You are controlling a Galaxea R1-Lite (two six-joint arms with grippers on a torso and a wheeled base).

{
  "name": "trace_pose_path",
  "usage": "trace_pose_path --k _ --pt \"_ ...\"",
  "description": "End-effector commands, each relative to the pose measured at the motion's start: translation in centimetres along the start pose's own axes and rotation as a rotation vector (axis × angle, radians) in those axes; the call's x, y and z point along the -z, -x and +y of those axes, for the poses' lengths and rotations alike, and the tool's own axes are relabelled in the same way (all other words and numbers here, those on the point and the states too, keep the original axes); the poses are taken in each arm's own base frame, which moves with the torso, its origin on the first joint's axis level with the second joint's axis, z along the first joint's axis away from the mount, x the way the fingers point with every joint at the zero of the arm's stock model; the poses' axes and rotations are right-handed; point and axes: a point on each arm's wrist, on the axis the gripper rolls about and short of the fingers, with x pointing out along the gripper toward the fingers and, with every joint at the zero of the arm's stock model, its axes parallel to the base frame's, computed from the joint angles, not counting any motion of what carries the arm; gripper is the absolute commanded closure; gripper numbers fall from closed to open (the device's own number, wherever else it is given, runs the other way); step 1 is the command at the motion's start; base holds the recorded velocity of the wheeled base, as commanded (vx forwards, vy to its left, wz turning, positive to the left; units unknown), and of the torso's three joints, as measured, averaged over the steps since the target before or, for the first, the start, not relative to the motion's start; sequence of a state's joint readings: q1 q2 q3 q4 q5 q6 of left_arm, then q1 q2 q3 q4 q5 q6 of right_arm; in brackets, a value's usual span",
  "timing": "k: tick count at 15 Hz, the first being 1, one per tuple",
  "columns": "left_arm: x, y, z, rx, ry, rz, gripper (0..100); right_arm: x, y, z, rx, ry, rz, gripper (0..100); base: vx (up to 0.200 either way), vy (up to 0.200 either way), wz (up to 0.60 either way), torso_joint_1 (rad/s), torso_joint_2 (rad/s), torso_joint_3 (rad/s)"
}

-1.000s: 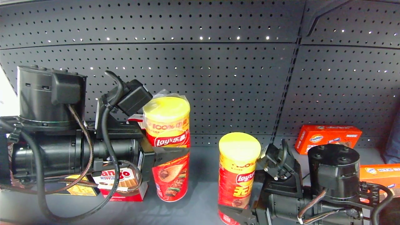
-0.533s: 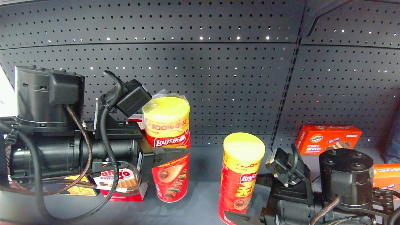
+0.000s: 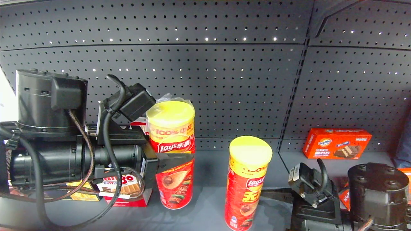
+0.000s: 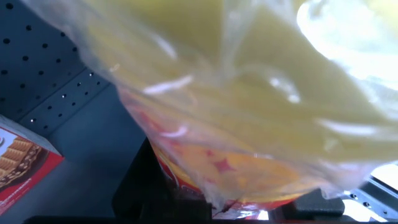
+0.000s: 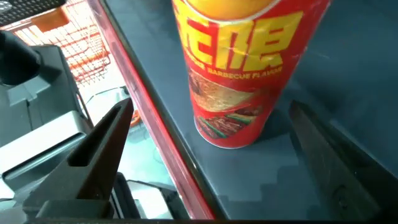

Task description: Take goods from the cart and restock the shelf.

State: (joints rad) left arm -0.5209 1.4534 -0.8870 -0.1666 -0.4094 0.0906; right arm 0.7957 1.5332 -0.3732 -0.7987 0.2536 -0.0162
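Shelf: the dark grey metal shelf board (image 3: 208,179) with its perforated back panel (image 3: 224,80) is where the goods go. The middle part is bare, so there is room for cans side by side.
Cart: a red wire cart (image 5: 43,31) stands below the shelf's red front edge, close enough for short trips.
Left claw: the left claw (image 3: 171,158) is clenched on the middle of the tall red can with a yellow lid and a loose plastic wrap (image 3: 173,128). It grips at mid-height, I think, so that the can remains upright.
Wrapped can: it is upright, near the back panel, just beside the red and white wafer box (image 3: 128,189). Its bottom is at the shelf board, but I cannot tell whether it already rests there. It seems to be in the setting-down step.
Right claw: the right claw (image 5: 211,109) is released, its two fingers spread wide and touching nothing. It sits at the shelf's front edge, facing the second can.
Second can: the unwrapped red can with a yellow lid (image 3: 247,179) stands free and upright on the shelf, near the front edge and apart from the wrapped can. It looks already placed.
Orange box: an orange cardboard box (image 3: 337,142) lies further right, against the back panel, well apart from both cans.
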Motion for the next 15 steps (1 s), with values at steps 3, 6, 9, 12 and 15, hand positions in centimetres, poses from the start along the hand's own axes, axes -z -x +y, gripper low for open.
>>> trace_pose_path --k 3,6,9,12,15 --pt "0.0 0.0 0.1 -0.002 0.001 0.0 100 -0.3 -0.4 -0.1 -0.003 0.004 -0.007 0 0.0 0.0 0.0 0.0 0.0 0.0" --pt "0.0 -0.1 0.1 -0.002 0.001 0.0 100 -0.3 -0.8 0.4 -0.024 0.011 -0.002 0 0.0 0.0 0.0 0.0 0.0 0.0" --pt "0.0 0.0 0.1 -0.002 0.001 0.0 100 -0.3 -0.9 0.9 -0.046 0.017 0.001 0 0.0 0.0 0.0 0.0 0.0 0.0" --pt "0.0 0.0 0.1 -0.002 0.001 -0.001 100 -0.2 -0.8 1.0 -0.052 0.019 0.003 0 0.0 0.0 0.0 0.0 0.0 0.0" --pt "0.0 0.0 0.1 -0.002 0.0 -0.002 100 -0.1 -0.6 1.4 -0.066 0.024 0.003 0 0.0 0.0 0.0 0.0 0.0 0.0"
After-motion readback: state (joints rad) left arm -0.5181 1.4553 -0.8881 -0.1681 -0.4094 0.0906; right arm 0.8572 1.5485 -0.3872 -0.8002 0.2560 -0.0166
